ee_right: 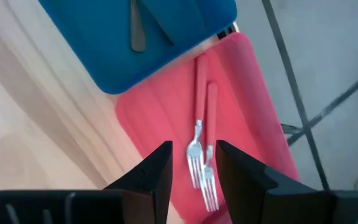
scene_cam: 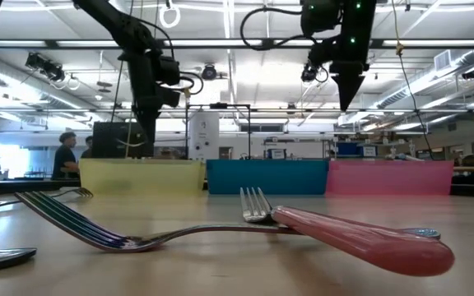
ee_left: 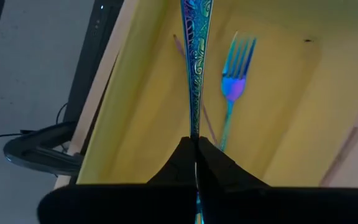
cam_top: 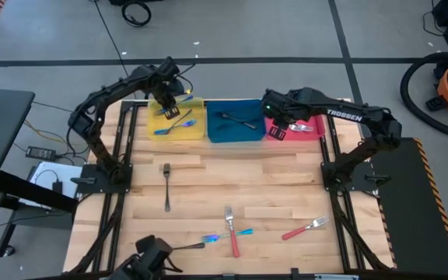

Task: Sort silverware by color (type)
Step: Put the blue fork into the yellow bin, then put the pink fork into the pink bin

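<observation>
My left gripper [cam_top: 166,103] hangs over the yellow tray [cam_top: 197,134], shut on an iridescent blue-rainbow utensil [ee_left: 194,74]. Another iridescent fork [ee_left: 232,81] lies flat in that tray. My right gripper [ee_right: 194,167] is open above the red tray [cam_top: 319,134], over two red-handled silver forks [ee_right: 201,149] lying there side by side. A dark fork [cam_top: 239,119] lies in the blue tray [cam_top: 216,134]. On the table lie a dark fork [cam_top: 166,187], a red-handled fork [cam_top: 231,231] crossing an iridescent one [cam_top: 243,232], another red-handled fork [cam_top: 306,228] and a dark utensil [cam_top: 187,246]. My left gripper pinches the iridescent utensil between its two fingers, on the patterned shaft [ee_left: 194,127]. The fingers come from above, pointing down, and the utensil lies crosswise to them over the yellow tray. Its far end leaves the picture, so whether it touches the tray cannot be told.
The three trays stand in a row along the table's far edge, yellow left, blue middle, red right. Bare wood lies between the trays and the loose pieces near the near edge. People and benches show in the room beyond.
</observation>
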Action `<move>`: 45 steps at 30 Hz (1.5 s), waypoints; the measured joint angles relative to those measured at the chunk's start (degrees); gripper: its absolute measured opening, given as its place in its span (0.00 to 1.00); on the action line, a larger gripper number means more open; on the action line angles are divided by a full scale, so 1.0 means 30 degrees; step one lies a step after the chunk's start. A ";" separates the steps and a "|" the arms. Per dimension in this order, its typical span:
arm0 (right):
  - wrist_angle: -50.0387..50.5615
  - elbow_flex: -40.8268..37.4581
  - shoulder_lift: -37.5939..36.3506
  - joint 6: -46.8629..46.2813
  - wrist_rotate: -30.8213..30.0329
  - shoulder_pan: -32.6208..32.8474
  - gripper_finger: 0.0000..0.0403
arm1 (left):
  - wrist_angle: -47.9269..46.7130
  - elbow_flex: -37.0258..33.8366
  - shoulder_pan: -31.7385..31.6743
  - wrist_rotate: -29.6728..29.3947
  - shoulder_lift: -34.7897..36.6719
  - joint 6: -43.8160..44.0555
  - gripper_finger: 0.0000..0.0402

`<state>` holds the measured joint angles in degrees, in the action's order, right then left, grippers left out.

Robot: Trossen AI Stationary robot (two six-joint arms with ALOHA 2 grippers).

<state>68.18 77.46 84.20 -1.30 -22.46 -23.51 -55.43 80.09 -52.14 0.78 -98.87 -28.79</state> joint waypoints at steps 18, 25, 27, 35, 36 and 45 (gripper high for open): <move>-0.1002 -0.0776 0.0007 -0.0004 -0.0167 0.0000 0.32 | 0.0153 -0.0022 0.0057 0.1363 -0.2915 0.0358 0.01; -0.1129 -0.0776 0.0007 0.0008 -0.0159 0.0000 0.32 | 0.0029 -0.0022 0.0116 0.1372 -0.3694 0.0416 0.09; -0.1129 -0.0776 0.0007 0.0006 -0.0159 0.0000 0.32 | 0.0039 -0.0022 0.0203 0.1373 -0.3777 0.0471 0.11; -0.1129 -0.0776 0.0015 0.0000 -0.0136 0.0000 0.32 | 0.0069 -0.0022 0.0568 0.1370 -0.3794 0.0526 0.19; -0.1129 -0.0776 0.0015 0.0000 -0.0071 0.0000 0.32 | 0.0058 -0.0022 0.0679 0.1370 -0.3794 0.0657 0.20; -0.1990 -0.1051 0.0017 -0.0134 0.5502 0.1081 0.32 | -0.0713 -0.0015 0.2893 0.1362 -0.3794 0.1032 0.21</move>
<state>62.21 74.31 84.26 -1.70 -5.95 -20.26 -57.57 80.05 -43.46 4.86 -110.26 -25.69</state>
